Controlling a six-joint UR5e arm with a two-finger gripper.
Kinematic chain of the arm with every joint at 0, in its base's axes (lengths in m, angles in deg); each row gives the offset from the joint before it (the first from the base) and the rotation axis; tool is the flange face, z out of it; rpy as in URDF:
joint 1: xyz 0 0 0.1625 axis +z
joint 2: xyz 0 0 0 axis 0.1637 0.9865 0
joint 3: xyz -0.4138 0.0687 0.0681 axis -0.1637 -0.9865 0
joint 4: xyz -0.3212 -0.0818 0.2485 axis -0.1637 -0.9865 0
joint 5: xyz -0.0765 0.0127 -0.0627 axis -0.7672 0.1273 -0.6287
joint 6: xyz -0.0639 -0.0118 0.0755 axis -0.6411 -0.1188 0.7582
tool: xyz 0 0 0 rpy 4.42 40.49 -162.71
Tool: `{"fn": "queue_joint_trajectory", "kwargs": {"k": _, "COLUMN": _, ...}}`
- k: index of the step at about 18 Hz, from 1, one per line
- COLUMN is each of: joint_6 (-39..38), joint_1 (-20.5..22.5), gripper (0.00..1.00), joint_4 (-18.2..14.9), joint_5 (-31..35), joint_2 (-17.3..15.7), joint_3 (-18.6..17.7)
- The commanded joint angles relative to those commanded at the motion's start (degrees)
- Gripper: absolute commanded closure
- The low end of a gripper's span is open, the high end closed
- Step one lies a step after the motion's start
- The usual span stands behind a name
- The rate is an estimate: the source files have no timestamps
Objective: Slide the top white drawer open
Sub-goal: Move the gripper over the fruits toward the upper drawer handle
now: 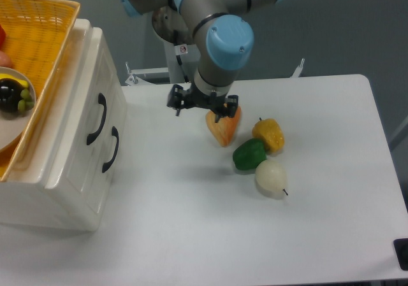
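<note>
A UR5e arm reaches down from the top centre of the frame, its gripper [203, 106] hanging above the white table [191, 222] with both fingers spread apart and nothing between them. The gripper sits just left of an orange wedge-shaped piece [222, 126] at mid-frame and well apart from the small cream-white cabinet [70, 190] on the left edge. The top white drawer [89, 117], marked by the upper of two curved black handles [99, 118], sits flush with the cabinet front, above the lower drawer [105, 155]. A yellow woven basket [38, 44] rests on the cabinet top, holding a plate of dark fruit [13, 98]. To the right of the wedge lie a yellow pepper [269, 134], a green pepper [248, 153] and a pale pear [271, 176], clustered and touching.
</note>
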Motion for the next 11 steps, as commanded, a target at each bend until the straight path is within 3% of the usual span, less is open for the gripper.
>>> {"fn": "queue_joint_trajectory", "kwargs": {"k": 11, "joint_6": -8.5, "joint_1": -4.9, "gripper": 0.0, "joint_4": 0.5, "joint_5": -3.6, "joint_2": 1.5, "joint_3": 1.7}}
